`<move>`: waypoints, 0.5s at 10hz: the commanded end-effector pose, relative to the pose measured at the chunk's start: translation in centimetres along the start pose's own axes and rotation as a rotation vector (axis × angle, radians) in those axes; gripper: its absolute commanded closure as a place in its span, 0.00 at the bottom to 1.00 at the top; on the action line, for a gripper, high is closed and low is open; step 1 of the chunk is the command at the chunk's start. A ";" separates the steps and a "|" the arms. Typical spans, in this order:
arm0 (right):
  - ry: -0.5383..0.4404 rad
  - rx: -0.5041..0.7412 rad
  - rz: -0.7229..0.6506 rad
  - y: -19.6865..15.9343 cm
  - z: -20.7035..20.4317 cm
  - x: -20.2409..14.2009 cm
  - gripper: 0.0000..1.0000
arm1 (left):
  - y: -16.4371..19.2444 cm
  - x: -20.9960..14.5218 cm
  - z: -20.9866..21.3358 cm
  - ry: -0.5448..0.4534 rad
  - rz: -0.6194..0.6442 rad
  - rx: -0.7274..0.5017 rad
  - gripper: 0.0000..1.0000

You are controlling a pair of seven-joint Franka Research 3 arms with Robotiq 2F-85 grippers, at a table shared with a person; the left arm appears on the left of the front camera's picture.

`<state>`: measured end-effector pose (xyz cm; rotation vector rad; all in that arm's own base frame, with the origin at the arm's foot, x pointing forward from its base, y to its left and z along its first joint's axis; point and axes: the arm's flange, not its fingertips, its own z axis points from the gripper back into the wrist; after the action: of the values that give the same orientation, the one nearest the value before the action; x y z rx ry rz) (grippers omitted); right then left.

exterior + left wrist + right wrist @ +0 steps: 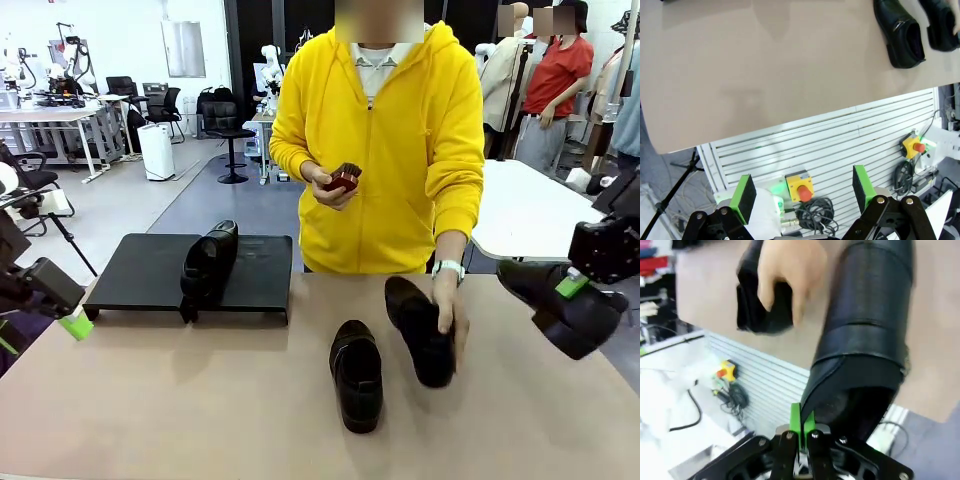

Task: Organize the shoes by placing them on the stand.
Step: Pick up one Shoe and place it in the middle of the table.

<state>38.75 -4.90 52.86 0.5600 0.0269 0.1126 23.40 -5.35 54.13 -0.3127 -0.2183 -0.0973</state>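
A beige tabletop (200, 400) filled the foreground of a lab. In the front view, a low black rectangular stand (140, 270) at 10 o'clock bore one glossy black leather loafer (208, 265). A second loafer (357, 375) lay at 6 o'clock. A third loafer (420, 335) lay beside it under the person's hand (447, 315). At 3 o'clock the right gripper (572, 286) clamped a fourth loafer (565, 315) in the air, and the left gripper (75, 325) hung at 9.

In the left wrist view, the left gripper (802, 192) gaped wide and empty, with the second loafer (900, 35) at 1 o'clock.

In the right wrist view, the right gripper (801, 422) pinched the fourth loafer (865, 340) by its rim.

Robotics lab: workbench (50, 115), office chairs (222, 116), emergency-stop buttons (801, 188), coiled cables (816, 210).
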 end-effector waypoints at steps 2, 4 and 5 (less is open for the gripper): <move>-0.235 0.014 -0.106 -4.0 6.7 -4.7 1.00 | 0.3 0.2 0.1 -0.005 -0.014 -0.012 0.00; -0.287 0.021 -0.062 -5.1 9.0 -8.3 1.00 | 0.3 0.2 0.1 -0.005 -0.014 -0.012 0.00; -0.318 0.048 -0.029 -5.9 9.7 -8.9 1.00 | 0.3 0.2 0.1 -0.005 -0.014 -0.012 0.00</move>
<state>31.29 -16.45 58.44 0.6024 -0.2360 -0.0686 23.40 -5.33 54.13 -0.3132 -0.2184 -0.0970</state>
